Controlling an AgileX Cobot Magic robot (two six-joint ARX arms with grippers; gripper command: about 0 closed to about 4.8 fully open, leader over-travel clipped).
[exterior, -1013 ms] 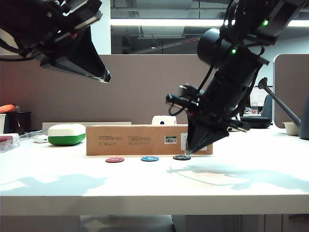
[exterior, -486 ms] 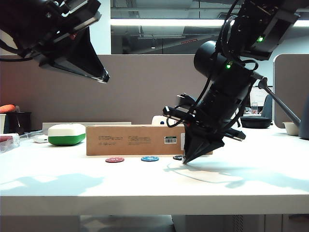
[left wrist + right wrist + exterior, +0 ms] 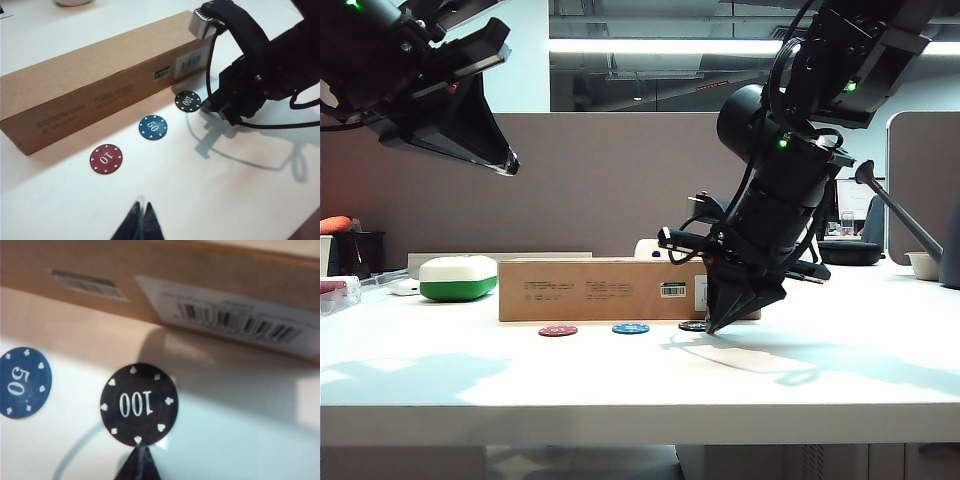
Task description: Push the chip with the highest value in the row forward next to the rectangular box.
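Three chips lie in a row in front of the rectangular box (image 3: 600, 289) (image 3: 90, 75) (image 3: 200, 280): a red 10 (image 3: 558, 330) (image 3: 106, 159), a blue 50 (image 3: 630, 328) (image 3: 153, 127) (image 3: 22, 382) and the black 100 chip (image 3: 694, 326) (image 3: 188, 101) (image 3: 139, 404). The black chip lies a little nearer the box than the other two, with a gap still between them. My right gripper (image 3: 712, 328) (image 3: 140, 450) is shut, its tip down at the table and touching the black chip's near edge. My left gripper (image 3: 510, 168) (image 3: 141, 206) hangs shut, high above the table's left side.
A white-and-green rounded case (image 3: 458, 278) stands left of the box. A dark cup (image 3: 360, 252) and small items sit at the far left edge. At the right are a watering-can spout (image 3: 900, 215) and a white bowl (image 3: 923, 265). A grey partition closes the back.
My right gripper has dropped its tip to the table at the black chip's near edge. The left arm has moved slightly to the left.
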